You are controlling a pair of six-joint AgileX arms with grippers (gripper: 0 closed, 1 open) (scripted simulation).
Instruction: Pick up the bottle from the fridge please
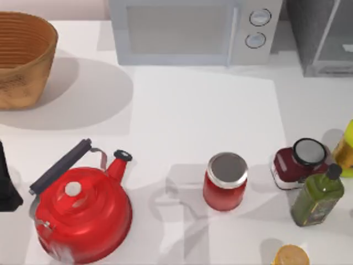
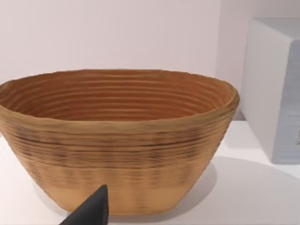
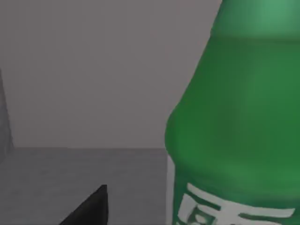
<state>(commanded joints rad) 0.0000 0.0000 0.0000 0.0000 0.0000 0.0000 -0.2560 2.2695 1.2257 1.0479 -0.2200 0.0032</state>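
The white surface (image 1: 193, 121) carries everything, seen from above. At its twelve o'clock edge stands a light grey microwave (image 1: 187, 30) with two round knobs, and at about one o'clock, in the far right corner, the dark grey fridge (image 1: 320, 36) with its pale-framed glassy panel. A woven basket (image 1: 22, 58) sits at ten o'clock; the left wrist view faces it close up (image 2: 117, 140), with a grey box wall beside it. A red kettle (image 1: 83, 212) with a dark handle rests at seven o'clock.

In the right wrist view the bright green bottle (image 3: 239, 122) stands very near the camera on the fridge's grey floor (image 3: 70, 178), grey wall behind it, white lettering low on its body. One dark fingertip of the right pincer (image 3: 91, 206) shows beside the bottle, apart from it; how far that pincer is open I cannot tell, nor whether it holds anything.

At four o'clock on the surface stand a dark olive bottle (image 1: 317, 196) with a black cap, a dark red jar (image 1: 298, 163) just behind it, and a red jar (image 1: 225, 182) with a silver lid nearer five o'clock.

The left arm (image 1: 6, 182) sits at the nine o'clock edge; one fingertip of the left pincer (image 2: 91, 208) shows before the basket, its opening impossible to tell.
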